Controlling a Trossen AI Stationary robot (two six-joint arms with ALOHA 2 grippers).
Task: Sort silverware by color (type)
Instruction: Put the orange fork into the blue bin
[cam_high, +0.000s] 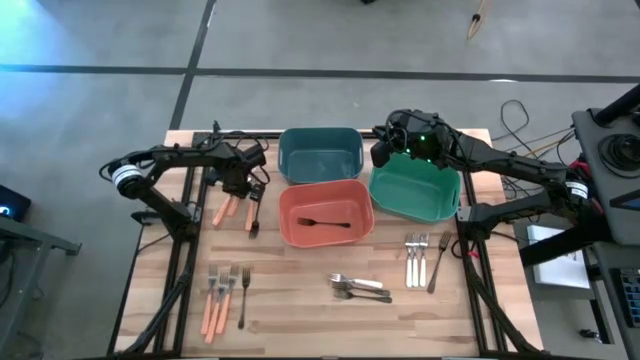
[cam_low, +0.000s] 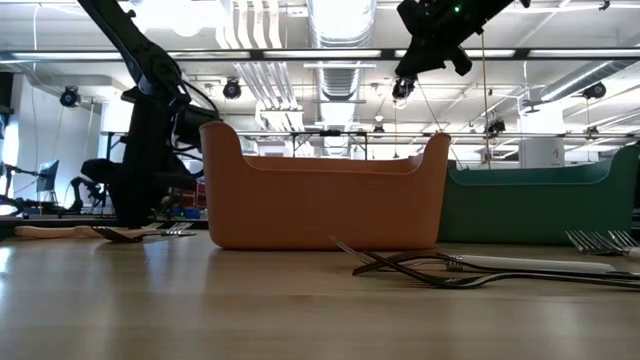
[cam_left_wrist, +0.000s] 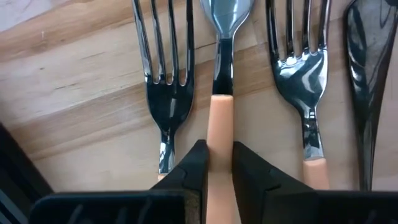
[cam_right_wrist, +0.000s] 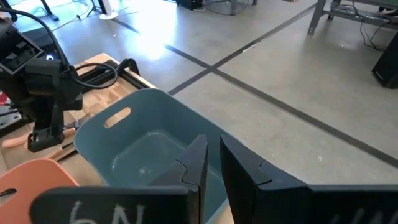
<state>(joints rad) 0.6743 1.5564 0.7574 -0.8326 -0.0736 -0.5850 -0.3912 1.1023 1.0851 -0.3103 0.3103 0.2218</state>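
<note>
My left gripper (cam_high: 238, 188) (cam_left_wrist: 221, 163) is low over a row of silverware near the table's left edge and is shut on an orange-handled spoon (cam_left_wrist: 221, 74). Flat on the wood beside it lie two orange-handled forks (cam_left_wrist: 166, 87) (cam_left_wrist: 303, 68) and a black utensil (cam_left_wrist: 370, 74). My right gripper (cam_high: 380, 152) (cam_right_wrist: 213, 163) hangs high between the teal bin (cam_high: 320, 152) and the green bin (cam_high: 415, 190), shut and empty. A black fork (cam_high: 322, 222) lies in the orange-red bin (cam_high: 290, 232). My left gripper pinches the spoon's orange handle (cam_left_wrist: 221, 127) between its two fingers (cam_left_wrist: 198, 163), a little below where the metal neck joins it. The fingers come from above and stand on either side of the handle. Whether the spoon rests on the table, I cannot tell.
More orange-handled pieces (cam_high: 222, 295) lie near the table's near left corner. A silver pile (cam_high: 358, 288) sits in front of the orange-red bin, and silver forks (cam_high: 417, 258) with a darker piece (cam_high: 438, 262) lie near the green bin. Bare wood runs along the near edge.
</note>
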